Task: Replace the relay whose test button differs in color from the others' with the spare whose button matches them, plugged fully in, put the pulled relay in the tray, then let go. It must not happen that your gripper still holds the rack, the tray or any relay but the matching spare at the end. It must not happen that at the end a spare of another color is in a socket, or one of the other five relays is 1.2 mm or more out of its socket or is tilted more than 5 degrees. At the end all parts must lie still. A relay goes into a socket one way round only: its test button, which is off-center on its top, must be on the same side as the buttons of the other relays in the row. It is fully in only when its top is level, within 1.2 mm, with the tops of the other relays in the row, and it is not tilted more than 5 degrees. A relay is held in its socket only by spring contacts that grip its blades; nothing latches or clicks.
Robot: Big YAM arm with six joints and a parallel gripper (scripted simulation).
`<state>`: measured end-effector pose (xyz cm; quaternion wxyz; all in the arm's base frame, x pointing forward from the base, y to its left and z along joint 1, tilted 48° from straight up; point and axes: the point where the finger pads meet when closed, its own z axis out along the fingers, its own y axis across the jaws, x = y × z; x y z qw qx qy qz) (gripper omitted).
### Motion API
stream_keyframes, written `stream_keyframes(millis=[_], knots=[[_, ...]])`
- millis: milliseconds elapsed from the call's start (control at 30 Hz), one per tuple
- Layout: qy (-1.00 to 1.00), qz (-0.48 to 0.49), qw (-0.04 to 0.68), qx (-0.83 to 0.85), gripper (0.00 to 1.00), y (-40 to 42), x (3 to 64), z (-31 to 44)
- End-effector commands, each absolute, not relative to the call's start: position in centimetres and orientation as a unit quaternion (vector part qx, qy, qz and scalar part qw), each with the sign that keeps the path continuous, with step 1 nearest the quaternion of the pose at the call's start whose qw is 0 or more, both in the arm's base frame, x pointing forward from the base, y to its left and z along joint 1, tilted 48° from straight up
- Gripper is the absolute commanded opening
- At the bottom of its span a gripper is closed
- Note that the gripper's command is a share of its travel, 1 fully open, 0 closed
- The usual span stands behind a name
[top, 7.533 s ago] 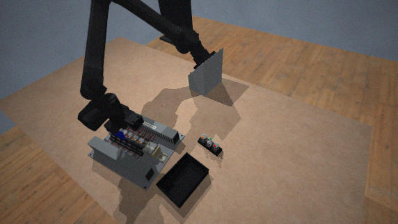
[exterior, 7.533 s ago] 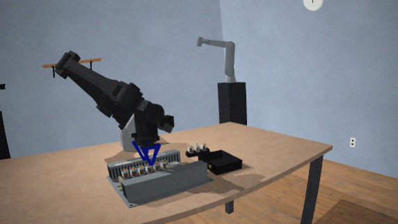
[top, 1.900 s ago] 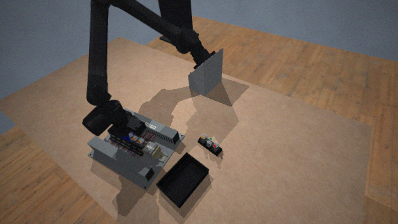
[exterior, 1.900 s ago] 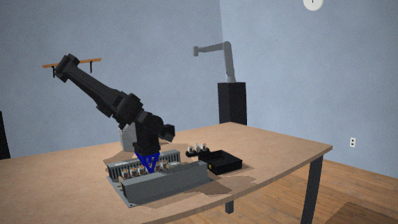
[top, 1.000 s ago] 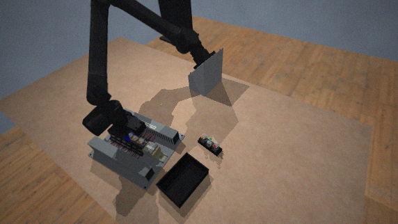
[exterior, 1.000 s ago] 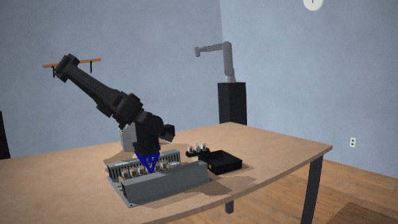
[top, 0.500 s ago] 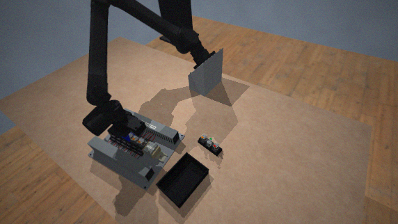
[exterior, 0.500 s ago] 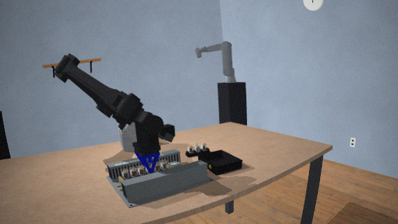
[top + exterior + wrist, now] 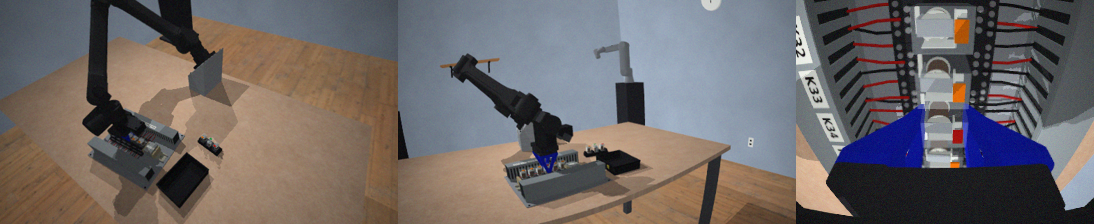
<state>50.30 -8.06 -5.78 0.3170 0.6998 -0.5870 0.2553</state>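
A tan-topped worktop (image 9: 296, 167) (image 9: 669, 149) carries the grey relay panel (image 9: 118, 167) (image 9: 561, 186), black tray (image 9: 168, 193) (image 9: 625, 168) just beside it, and small black spare rack (image 9: 209, 148) (image 9: 589, 154) near the tray.
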Motion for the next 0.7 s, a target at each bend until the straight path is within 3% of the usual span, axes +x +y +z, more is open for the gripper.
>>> stream_keyframes(millis=[0, 667], knots=[[-0.588, 0.260, 0.310, 0.701, 0.00, -7.4, 50.6, -6.1], [-0.585, 0.266, 0.305, 0.703, 0.00, -6.2, 51.1, -4.9]])
